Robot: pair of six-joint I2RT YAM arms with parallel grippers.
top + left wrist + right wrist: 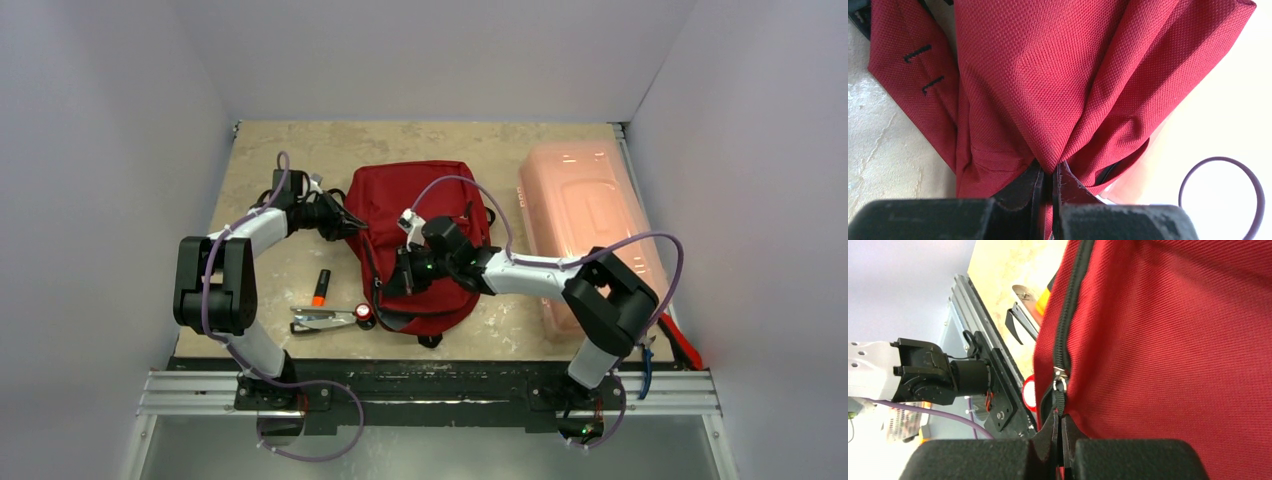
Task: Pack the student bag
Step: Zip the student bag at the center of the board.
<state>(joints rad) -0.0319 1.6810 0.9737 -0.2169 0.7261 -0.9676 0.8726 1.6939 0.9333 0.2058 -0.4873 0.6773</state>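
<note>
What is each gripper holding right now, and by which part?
The left gripper pinches a fabric fold of the student bag; the right gripper pinches its zipper pull.

Top external: looking steeply down from high behind the near edge, covering the whole beige mottled table [290, 270].
Left wrist, right wrist: both sitting very close against the dark red woven-fabric backpack [400, 200], which is appearing in all three views.

Clad in white shells along left arm [215, 285] and right arm [610, 300], with blocky black joint housings. Footed on black plates at the silver rail [185, 392]. Strung with purple cable [923, 410] up from that rail. Matte, grainy black at left gripper [1048, 169] and right gripper [1059, 419].
</note>
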